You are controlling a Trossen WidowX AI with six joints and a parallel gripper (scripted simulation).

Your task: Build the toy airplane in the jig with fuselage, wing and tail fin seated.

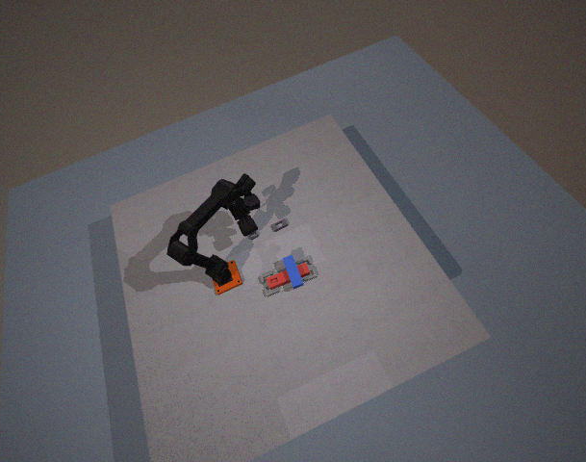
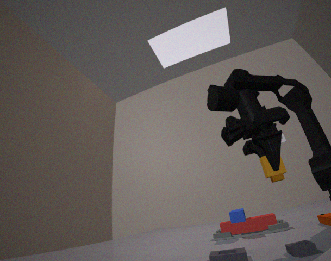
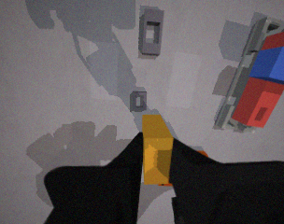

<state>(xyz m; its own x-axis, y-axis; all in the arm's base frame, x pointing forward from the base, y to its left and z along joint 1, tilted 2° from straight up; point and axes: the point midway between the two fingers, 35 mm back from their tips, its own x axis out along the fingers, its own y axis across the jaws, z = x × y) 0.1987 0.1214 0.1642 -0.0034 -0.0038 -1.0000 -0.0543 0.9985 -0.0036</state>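
The red fuselage (image 1: 276, 281) (image 2: 258, 223) (image 3: 258, 103) lies in the grey cradle (image 1: 266, 293) (image 2: 222, 235) (image 3: 222, 119). The blue wing (image 1: 293, 272) (image 2: 237, 216) (image 3: 273, 64) sits across its top. A small socket shows open in the fuselage's tail end. My gripper (image 2: 275, 168) (image 3: 151, 135) is shut on the yellow tail fin (image 2: 268, 167) (image 3: 156, 126), holding it in the air with its tab pointing down. The gripper (image 1: 250, 232) is beside the cradle, not over it; the fin is hidden in the top view.
Two small grey holders stand near the cradle: the larger one (image 1: 279, 225) (image 2: 228, 255) (image 3: 151, 33) and the smaller one (image 1: 253, 235) (image 2: 301, 248) (image 3: 138, 101), close below the gripper in the wrist view. The arm's orange base (image 1: 236, 282) (image 2: 329, 219) is near the cradle's tail end.
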